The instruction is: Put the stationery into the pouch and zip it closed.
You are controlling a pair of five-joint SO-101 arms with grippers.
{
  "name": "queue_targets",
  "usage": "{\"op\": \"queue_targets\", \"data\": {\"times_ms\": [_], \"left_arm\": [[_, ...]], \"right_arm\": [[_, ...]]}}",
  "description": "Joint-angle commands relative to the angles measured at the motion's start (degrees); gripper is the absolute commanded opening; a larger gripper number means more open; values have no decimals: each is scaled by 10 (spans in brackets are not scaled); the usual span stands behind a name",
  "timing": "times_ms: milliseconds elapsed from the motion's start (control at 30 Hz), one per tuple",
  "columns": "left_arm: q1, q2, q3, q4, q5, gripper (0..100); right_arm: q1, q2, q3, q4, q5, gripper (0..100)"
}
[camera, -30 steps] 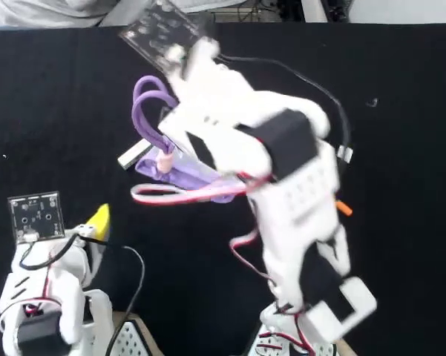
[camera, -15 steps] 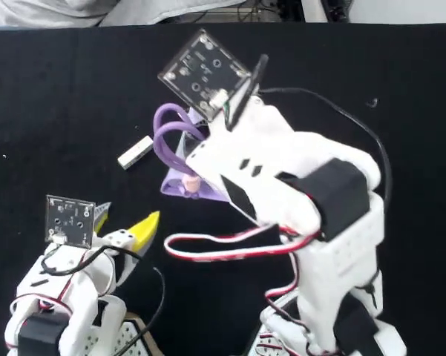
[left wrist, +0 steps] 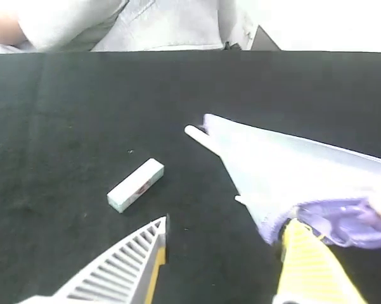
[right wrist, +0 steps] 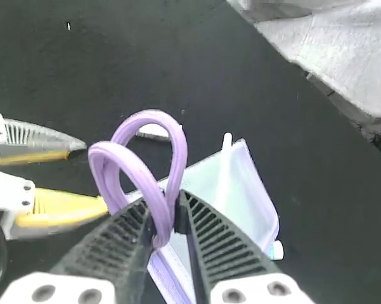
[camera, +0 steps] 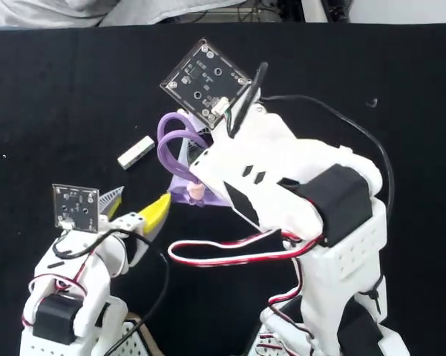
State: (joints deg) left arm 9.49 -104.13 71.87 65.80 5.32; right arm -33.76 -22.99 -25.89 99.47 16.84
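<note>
Your right gripper is pressed together on the two purple loop handles of the translucent lilac pouch. That grip looks meant to pull the bag taut and hold it steady near the middle of the black cloth table. Your left gripper is spread wide, with its yellow finger just beside the pouch's near purple corner. It seems poised either to brace that corner or to go for the stationery. The small white rectangular eraser block lies loose on the cloth to the left of the pouch and apart from it, so at least that piece is not yet inside.

From above, your right arm covers most of the pouch, leaving the handles and a sliver of purple edge. You cannot tell whether the zip is open, or where its pull sits. A thin white rod shows at the pouch's far corner; whether it is a pen inside or part of the bag is unclear.
</note>
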Motion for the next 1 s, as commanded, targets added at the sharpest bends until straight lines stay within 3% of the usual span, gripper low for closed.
{"op": "queue_targets", "data": {"times_ms": [0, 233, 467, 800, 967], "left_arm": [[36, -4, -3, -13, 6, 289], [55, -3, -1, -14, 9, 289], [28, -3, 51, -79, 8, 289], [16, -1, 59, -108, 8, 288], [19, 86, 56, -161, 9, 288]], "right_arm": [[7, -21, -1, 13, 1, 11], [7, -22, -1, 13, 0, 11], [6, -24, -1, 14, 0, 11], [6, -24, -1, 17, -1, 11], [6, -24, 0, 17, -1, 11]]}}
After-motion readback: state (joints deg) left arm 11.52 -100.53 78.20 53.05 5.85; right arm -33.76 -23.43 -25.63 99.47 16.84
